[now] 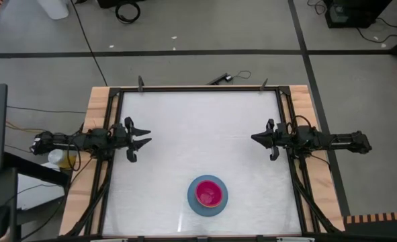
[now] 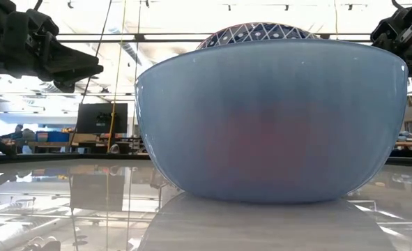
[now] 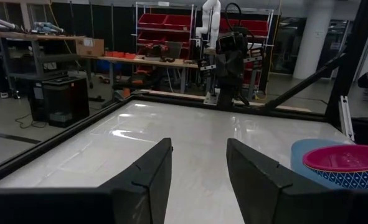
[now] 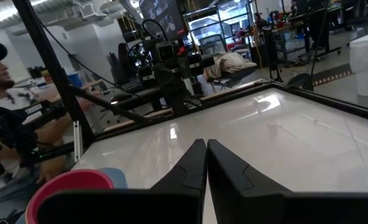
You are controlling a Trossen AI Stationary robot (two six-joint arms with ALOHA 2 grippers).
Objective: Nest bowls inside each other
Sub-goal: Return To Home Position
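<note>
A large light blue bowl (image 1: pixel 207 195) stands upright on its base near the table's near edge, a little right of the middle. A magenta bowl (image 1: pixel 210 193) sits nested inside it; its rim (image 3: pixel 345 158) rises above the blue rim. The blue bowl (image 2: pixel 271 122) fills the low view. My left gripper (image 1: pixel 139 139) hovers at the table's left edge, level and open, touching nothing. At the right edge my right gripper (image 1: pixel 257 139) hovers level and shut, with nothing between its fingers (image 4: pixel 205 163).
A black frame (image 1: pixel 198 89) runs around the white table top. Bare table surface (image 1: pixel 198 134) lies between the two grippers and behind the bowls. A person (image 4: pixel 3 74) sits beyond the table's left side in the right wrist view.
</note>
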